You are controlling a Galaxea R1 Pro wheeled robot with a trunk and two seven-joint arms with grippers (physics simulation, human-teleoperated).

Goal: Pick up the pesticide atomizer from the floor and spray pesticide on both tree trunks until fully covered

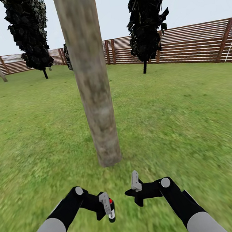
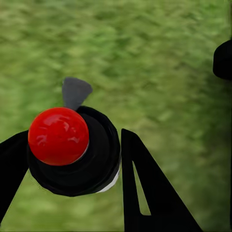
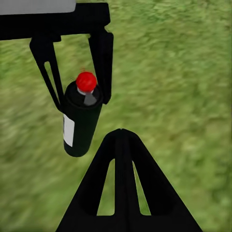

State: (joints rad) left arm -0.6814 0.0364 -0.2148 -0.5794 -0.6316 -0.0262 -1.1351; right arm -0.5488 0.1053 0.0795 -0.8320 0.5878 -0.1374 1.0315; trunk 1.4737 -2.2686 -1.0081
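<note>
My left gripper point(image 1: 107, 205) is shut on the pesticide atomizer point(image 1: 111, 210), a small black bottle with a red tip. In the left wrist view the red tip point(image 2: 58, 136) sits between the two black fingers point(image 2: 140, 183). The right wrist view shows the atomizer point(image 3: 79, 130) hanging upright over grass in the left gripper point(image 3: 82, 101). My right gripper point(image 1: 135, 181) is shut on nothing, its fingers point(image 3: 121, 159) meeting at a point. A thick mottled grey-brown tree trunk point(image 1: 93, 82) stands straight ahead, just beyond both grippers. No pesticide shows on its bark.
Green lawn point(image 1: 190, 120) spreads all around. A reddish-brown slat fence point(image 1: 190, 42) closes the back. Near-black narrow trees point(image 1: 146, 19) stand before it at right and left point(image 1: 28, 32). A thin pale trunk point(image 1: 0, 71) leans far off at the back left.
</note>
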